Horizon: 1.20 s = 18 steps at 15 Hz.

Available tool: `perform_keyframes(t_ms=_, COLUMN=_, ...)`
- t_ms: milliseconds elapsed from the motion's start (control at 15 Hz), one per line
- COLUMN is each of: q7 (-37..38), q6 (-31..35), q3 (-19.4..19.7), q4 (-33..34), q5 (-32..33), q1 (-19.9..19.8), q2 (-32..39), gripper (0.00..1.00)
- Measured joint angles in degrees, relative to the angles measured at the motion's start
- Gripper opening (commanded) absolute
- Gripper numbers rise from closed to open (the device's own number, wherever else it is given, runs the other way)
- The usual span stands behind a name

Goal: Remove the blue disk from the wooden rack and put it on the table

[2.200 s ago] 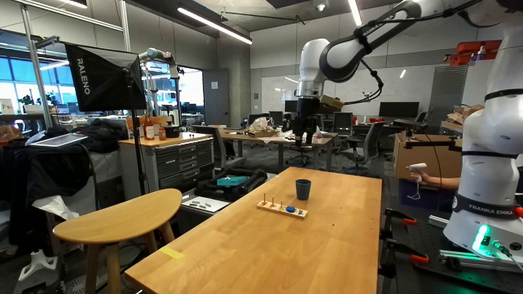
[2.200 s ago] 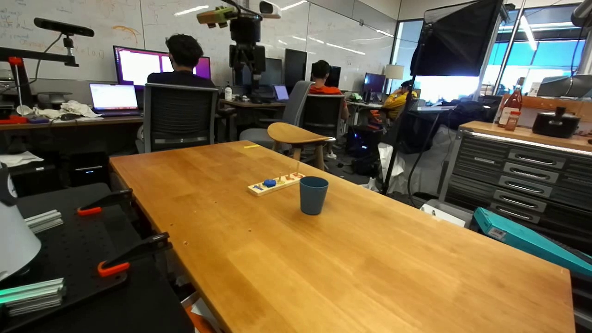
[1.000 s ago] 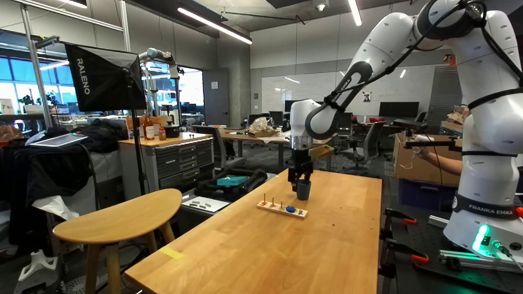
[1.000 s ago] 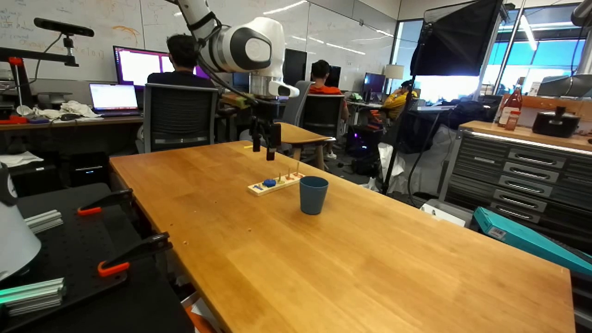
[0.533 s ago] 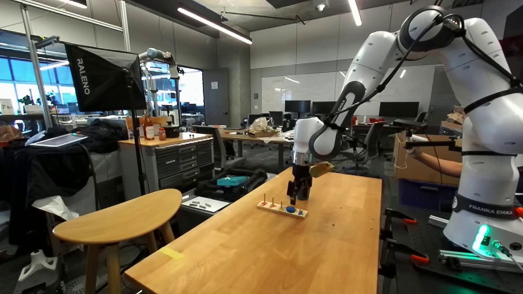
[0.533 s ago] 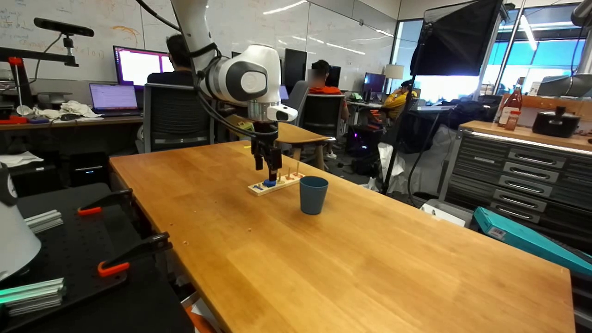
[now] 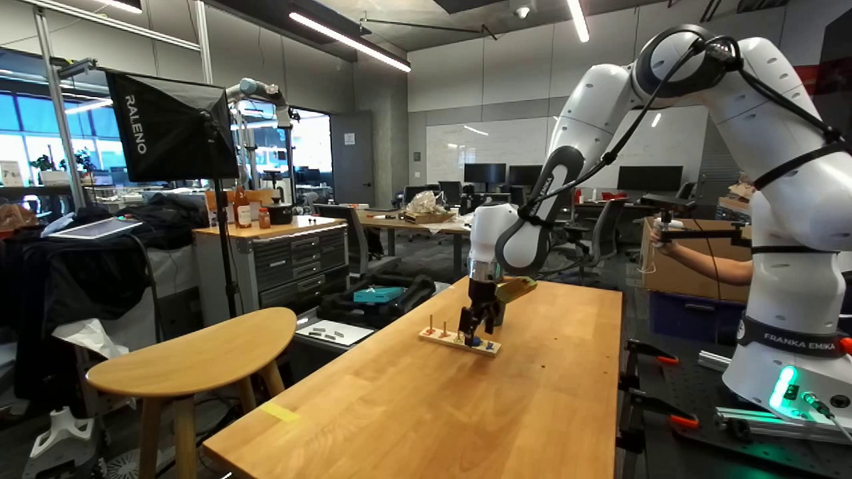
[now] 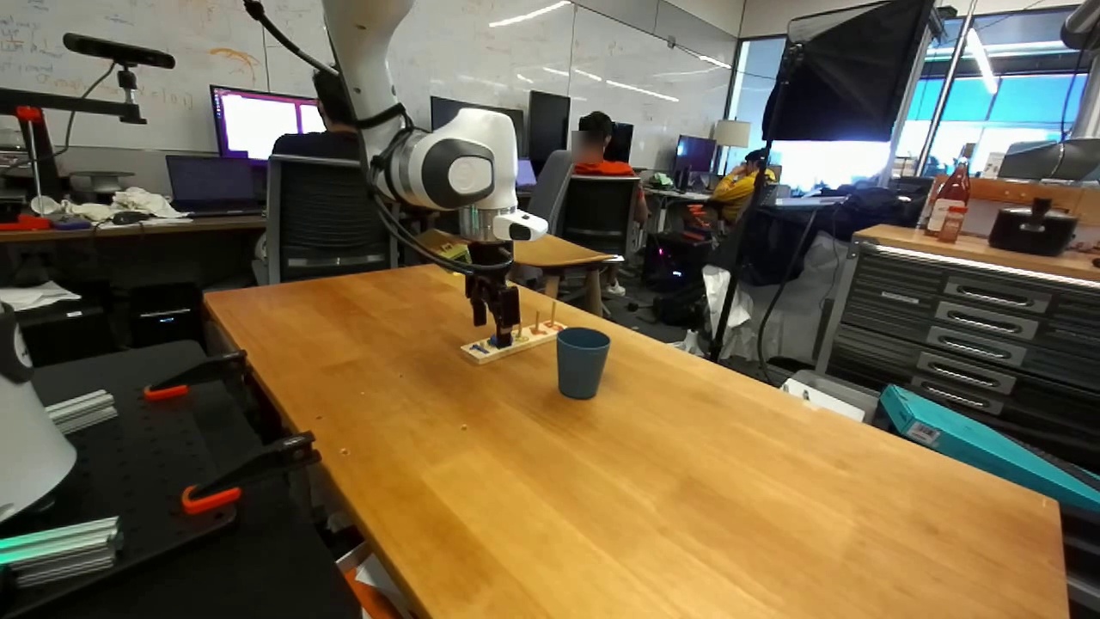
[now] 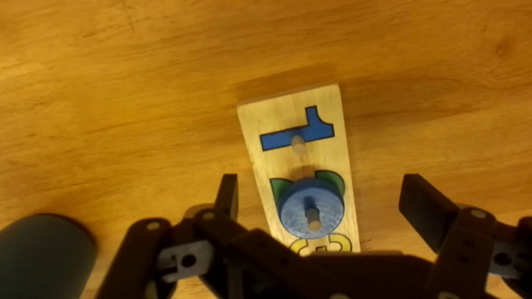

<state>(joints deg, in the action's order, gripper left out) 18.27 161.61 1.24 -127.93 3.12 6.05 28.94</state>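
Hiding part of rack (image 9: 324,155): gripper (image 9: 321,189)

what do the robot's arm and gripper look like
The arm is white and rounded, with dark grey trim, a black cable strapped along it and FRANKA EMIKA printed on its dark base band. Below a silvery collar, the gripper is black, with two jointed, block-tipped fingers.

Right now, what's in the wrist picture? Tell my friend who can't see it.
A blue disk sits around a peg on a wooden rack, with the open gripper straddling it, not touching. A bare peg stands on a blue number 1; part of a dark cup shows at lower left.
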Motion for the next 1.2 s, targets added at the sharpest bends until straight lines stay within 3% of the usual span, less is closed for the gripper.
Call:
perform_keyframes(t_ms=333, q7=2.8, q6=-0.4, q3=2.0, q4=3.0, q5=0.0, q1=2.9, q2=2.0, gripper=1.00)
perform_keyframes(t_ms=400, q7=3.2, q6=-0.4, q3=2.2, q4=3.3, q5=0.0, q1=3.3, q2=2.3, gripper=0.75)
perform_keyframes(t_ms=467, q7=3.5, q6=-0.5, q3=2.5, q4=3.5, q5=0.0, q1=3.6, q2=2.5, gripper=0.74)
perform_keyframes(t_ms=867, q7=4.5, q6=-2.3, q3=3.8, q4=5.2, q5=0.0, q1=4.0, q2=3.3, gripper=0.27)
perform_keyframes(t_ms=1000, q7=4.7, q6=-3.2, q3=4.1, q4=5.9, q5=0.0, q1=3.9, q2=3.2, gripper=0.18)
perform_keyframes(t_ms=1200, q7=5.2, q6=-4.8, q3=4.5, q4=6.5, q5=0.0, q1=3.9, q2=3.3, gripper=0.18)
